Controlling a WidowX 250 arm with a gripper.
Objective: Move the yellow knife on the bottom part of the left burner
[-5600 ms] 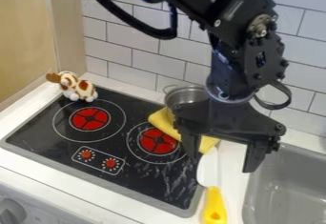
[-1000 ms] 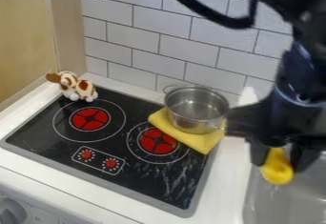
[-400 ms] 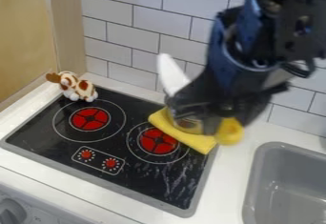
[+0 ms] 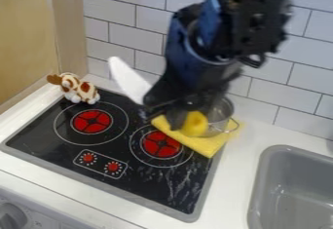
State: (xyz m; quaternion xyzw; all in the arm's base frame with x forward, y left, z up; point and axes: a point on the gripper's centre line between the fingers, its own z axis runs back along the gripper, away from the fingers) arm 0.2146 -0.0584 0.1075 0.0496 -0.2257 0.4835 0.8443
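one yellow knife (image 4: 195,124) hangs in the end effector (image 4: 187,122), closed onto its handle, by the pot (image 4: 223,110). best swing it left, blade clear of the plush toy (image 4: 79,89), then lower it gently onto the left burner's (image 4: 91,121) near part.

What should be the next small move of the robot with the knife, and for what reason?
Probably carry the yellow knife toward the left burner before lowering it: the gripper holds it aloft, but its handle shows in front of the metal pot.
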